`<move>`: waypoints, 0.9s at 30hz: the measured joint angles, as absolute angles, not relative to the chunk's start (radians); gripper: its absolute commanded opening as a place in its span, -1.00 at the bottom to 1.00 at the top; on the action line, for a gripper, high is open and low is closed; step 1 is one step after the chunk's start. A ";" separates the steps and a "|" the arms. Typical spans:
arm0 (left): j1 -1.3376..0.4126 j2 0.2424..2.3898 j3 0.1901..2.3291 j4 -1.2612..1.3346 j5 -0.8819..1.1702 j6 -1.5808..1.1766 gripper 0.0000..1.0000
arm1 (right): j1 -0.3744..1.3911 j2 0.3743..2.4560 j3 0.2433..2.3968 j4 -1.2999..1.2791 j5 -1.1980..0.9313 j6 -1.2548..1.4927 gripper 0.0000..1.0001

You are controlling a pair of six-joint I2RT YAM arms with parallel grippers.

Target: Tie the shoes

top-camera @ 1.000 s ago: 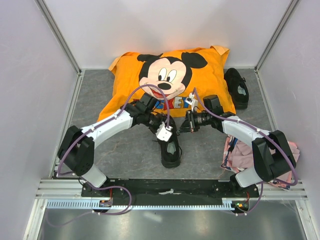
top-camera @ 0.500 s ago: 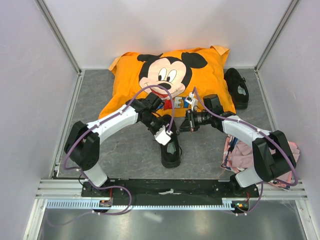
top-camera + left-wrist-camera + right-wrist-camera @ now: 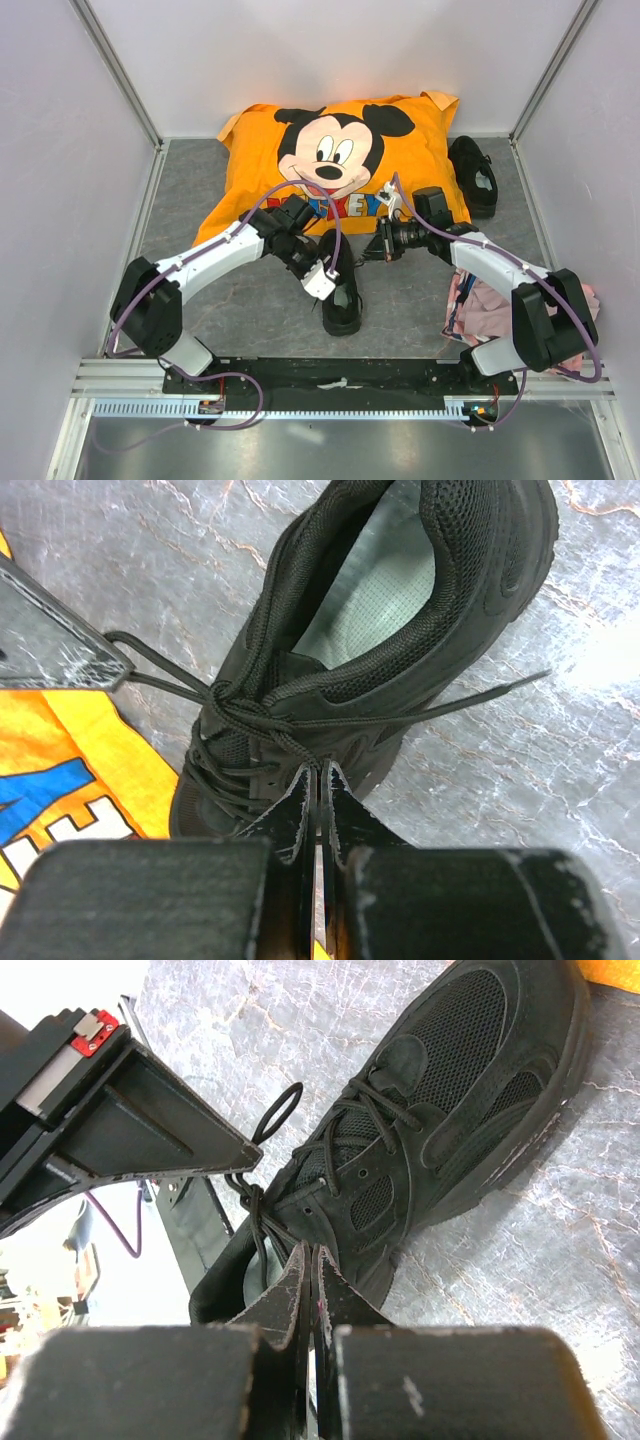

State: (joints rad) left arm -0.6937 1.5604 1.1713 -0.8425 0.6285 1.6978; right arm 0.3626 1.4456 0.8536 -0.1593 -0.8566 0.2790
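Black shoe (image 3: 480,540) between left tool (image 3: 318,770) and right tool (image 3: 308,1250), laces (image 3: 250,720) in both.

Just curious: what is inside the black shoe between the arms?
A pale grey-green insole shows in the shoe at the heel end. Toward the toe, the tongue and laces cover the inside, so that part cannot be seen.

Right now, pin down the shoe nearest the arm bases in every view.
Top external: shoe low centre of the picture.
Left wrist: shoe fills the centre, heel upper right.
Right wrist: shoe lies diagonally, toe upper right.
Shared landmark: orange cushion beside the toe.
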 measured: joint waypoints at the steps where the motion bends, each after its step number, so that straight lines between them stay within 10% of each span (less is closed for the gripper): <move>1: -0.693 1.554 1.161 -0.833 0.627 1.689 -0.97 | 0.363 1.442 0.854 -0.163 -0.856 0.273 -1.00; 27: -0.662 1.499 1.058 -0.722 0.604 1.668 -0.97 | 0.335 1.417 0.859 -0.406 -0.779 -0.145 -1.00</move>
State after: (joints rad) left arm -0.6621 1.4994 1.0584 -0.7216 0.6037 1.6680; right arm 0.3351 1.4166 0.8593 -0.4065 -0.7792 -0.1452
